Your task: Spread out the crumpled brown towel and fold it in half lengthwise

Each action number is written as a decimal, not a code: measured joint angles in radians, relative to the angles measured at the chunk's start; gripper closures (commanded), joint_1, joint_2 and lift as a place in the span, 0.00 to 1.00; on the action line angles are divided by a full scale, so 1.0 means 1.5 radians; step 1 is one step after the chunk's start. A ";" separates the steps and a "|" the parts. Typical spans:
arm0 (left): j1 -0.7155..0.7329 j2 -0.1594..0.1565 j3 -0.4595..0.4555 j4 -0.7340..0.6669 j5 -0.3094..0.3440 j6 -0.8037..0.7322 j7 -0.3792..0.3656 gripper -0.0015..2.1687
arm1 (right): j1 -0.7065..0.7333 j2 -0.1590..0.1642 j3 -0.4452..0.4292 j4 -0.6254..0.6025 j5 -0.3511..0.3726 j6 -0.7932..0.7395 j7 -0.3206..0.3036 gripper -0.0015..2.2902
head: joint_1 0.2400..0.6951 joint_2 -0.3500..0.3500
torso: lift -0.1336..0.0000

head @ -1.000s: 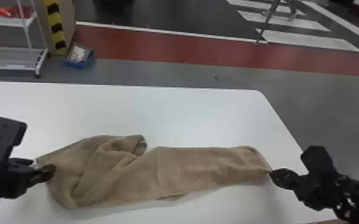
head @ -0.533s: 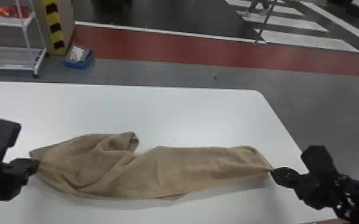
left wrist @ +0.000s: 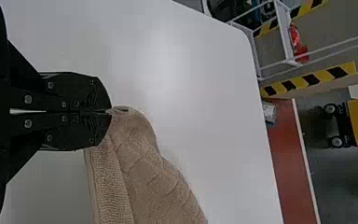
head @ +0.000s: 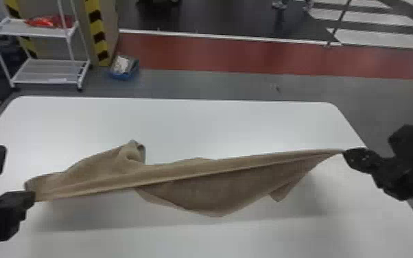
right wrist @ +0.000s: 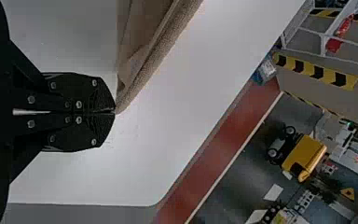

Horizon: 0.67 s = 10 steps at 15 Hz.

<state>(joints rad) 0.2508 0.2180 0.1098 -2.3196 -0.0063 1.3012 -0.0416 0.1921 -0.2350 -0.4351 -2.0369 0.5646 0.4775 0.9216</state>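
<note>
Here, both tools hold the brown towel (head: 195, 178) stretched between them.

Warning markings are showing.
A yellow triangular sign (right wrist: 348, 192) is bearing an unreadable dark mark; black-and-yellow stripes (head: 96, 27) are edging a beige panel (head: 110, 20).
</note>
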 measured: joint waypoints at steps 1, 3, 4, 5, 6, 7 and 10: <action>0.011 -0.006 -0.001 -0.002 0.002 0.001 0.002 0.98 | -0.013 -0.005 0.009 0.002 0.000 0.002 -0.001 0.58 | 1.00 0.33 | 0.08; 0.036 -0.013 -0.012 -0.003 0.005 0.001 0.001 0.98 | -0.025 -0.015 0.026 0.023 0.011 0.002 0.004 0.58 | 1.00 0.32 | 0.08; 0.047 -0.014 -0.019 -0.003 0.006 0.000 0.001 0.98 | -0.026 -0.021 0.035 0.043 0.019 0.002 0.005 0.58 | 1.00 0.30 | 0.08; 0.053 -0.014 -0.026 -0.003 0.006 -0.001 0.001 0.91 | -0.026 -0.025 0.041 0.062 0.027 0.000 0.008 0.58 | 1.00 0.29 | 0.08; 0.056 -0.014 -0.032 -0.003 0.006 -0.001 0.002 0.59 | -0.026 -0.028 0.046 0.074 0.032 -0.001 0.010 0.58 | 1.00 0.28 | 0.08; 0.057 -0.014 -0.038 -0.003 0.006 -0.003 0.003 0.19 | -0.025 -0.030 0.050 0.082 0.036 -0.001 0.012 0.58 | 1.00 0.27 | 0.08; 0.064 -0.014 -0.042 -0.003 0.005 -0.026 0.011 0.00 | -0.020 -0.033 0.056 0.089 0.043 -0.002 0.013 0.58 | 1.00 0.26 | 0.08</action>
<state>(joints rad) 0.3466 0.1971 0.0475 -2.3247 0.0017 1.2626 -0.0253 0.1625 -0.2850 -0.3506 -1.9028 0.6285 0.4749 0.9417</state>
